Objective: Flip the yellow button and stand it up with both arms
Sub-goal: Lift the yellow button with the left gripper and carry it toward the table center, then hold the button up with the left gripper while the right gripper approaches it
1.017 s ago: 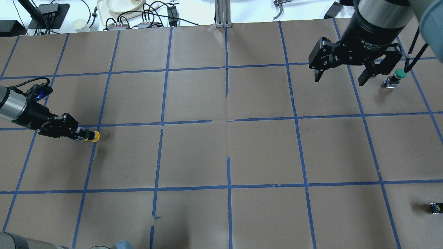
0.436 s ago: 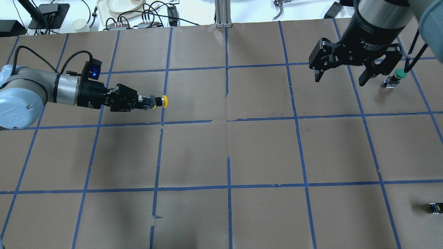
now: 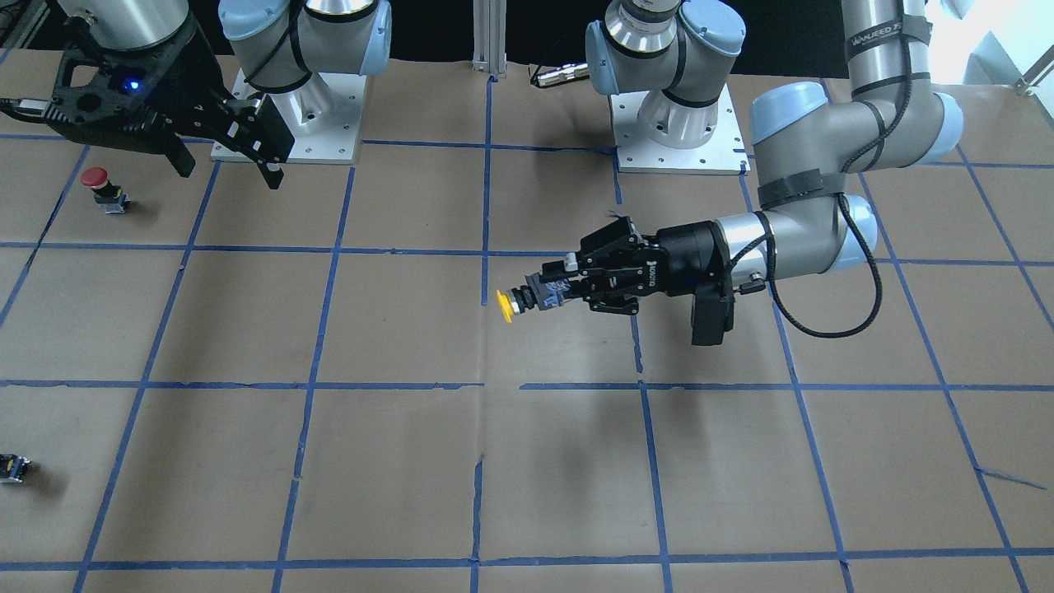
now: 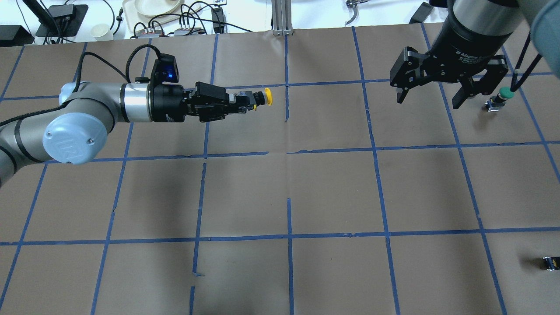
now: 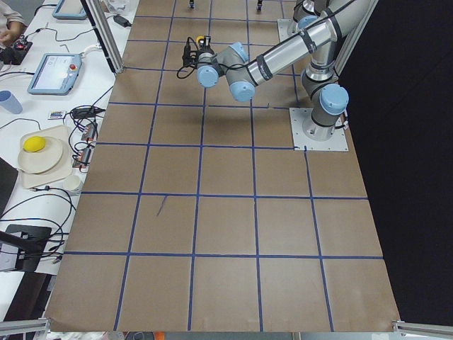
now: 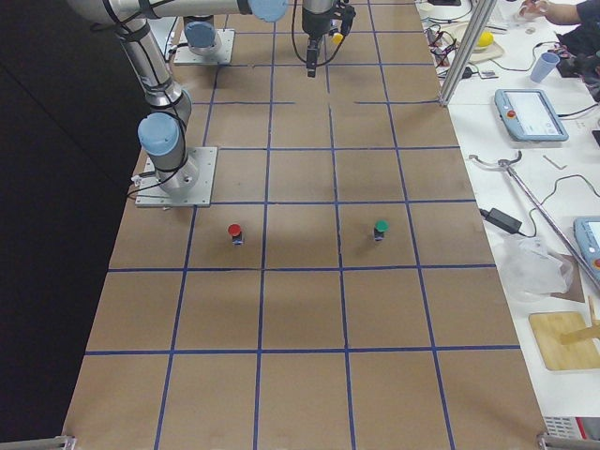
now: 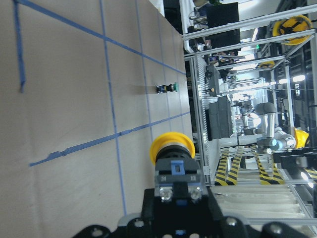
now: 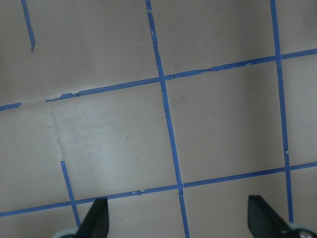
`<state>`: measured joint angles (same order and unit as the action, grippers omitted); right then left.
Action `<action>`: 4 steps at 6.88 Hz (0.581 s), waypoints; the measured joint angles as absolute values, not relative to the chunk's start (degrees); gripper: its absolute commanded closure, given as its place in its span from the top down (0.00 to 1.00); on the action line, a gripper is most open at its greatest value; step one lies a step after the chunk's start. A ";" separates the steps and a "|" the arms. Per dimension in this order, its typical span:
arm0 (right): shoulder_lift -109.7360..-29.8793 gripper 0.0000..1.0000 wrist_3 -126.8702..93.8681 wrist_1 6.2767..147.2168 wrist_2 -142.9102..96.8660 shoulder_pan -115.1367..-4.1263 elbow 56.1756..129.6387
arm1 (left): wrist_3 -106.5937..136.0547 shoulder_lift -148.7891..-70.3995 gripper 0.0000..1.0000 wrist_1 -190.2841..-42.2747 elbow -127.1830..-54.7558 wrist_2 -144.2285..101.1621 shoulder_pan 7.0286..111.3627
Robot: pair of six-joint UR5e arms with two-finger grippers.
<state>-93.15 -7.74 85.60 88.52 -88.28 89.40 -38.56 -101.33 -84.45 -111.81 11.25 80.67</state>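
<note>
The yellow button [image 4: 267,96] is held in the air by my left gripper [image 4: 249,99], which is shut on its black-grey body. The button lies horizontal, its yellow cap pointing toward the table's middle. In the front view the cap [image 3: 503,305] sticks out past the left gripper [image 3: 545,295], above the brown table. The left wrist view shows the cap [image 7: 172,147] just beyond the clamped body. My right gripper [image 4: 428,100] is open and empty, hanging above the far right of the table; it also shows in the front view [image 3: 230,175] and the right wrist view [image 8: 181,223].
A green-capped button [image 4: 503,95] stands just right of the right gripper. A red-capped button [image 3: 96,179] stands on the robot's right side near its base. Its black body shows at the right edge of the top view. Cables and dishes [image 4: 153,8] lie beyond the far edge.
My left arm has swung from the left edge toward the table's middle and farther away, carrying the yellow button. The right gripper has stayed in place, open.
</note>
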 measured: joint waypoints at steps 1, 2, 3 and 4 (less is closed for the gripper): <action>-92.97 1.00 -7.73 85.08 88.17 -88.00 89.43 | -38.54 -101.38 0.04 -83.53 -111.93 7.31 83.21; -92.87 1.00 -8.05 84.45 87.37 -87.76 89.44 | -38.46 -101.40 0.04 -82.86 -112.08 3.80 85.20; -92.75 1.00 -8.35 84.12 86.10 -87.60 89.41 | -38.46 -101.40 0.04 -81.48 -112.71 0.97 86.79; -92.65 1.00 -9.55 83.72 83.68 -86.87 89.26 | -38.51 -101.26 0.04 -77.73 -114.98 -1.25 88.11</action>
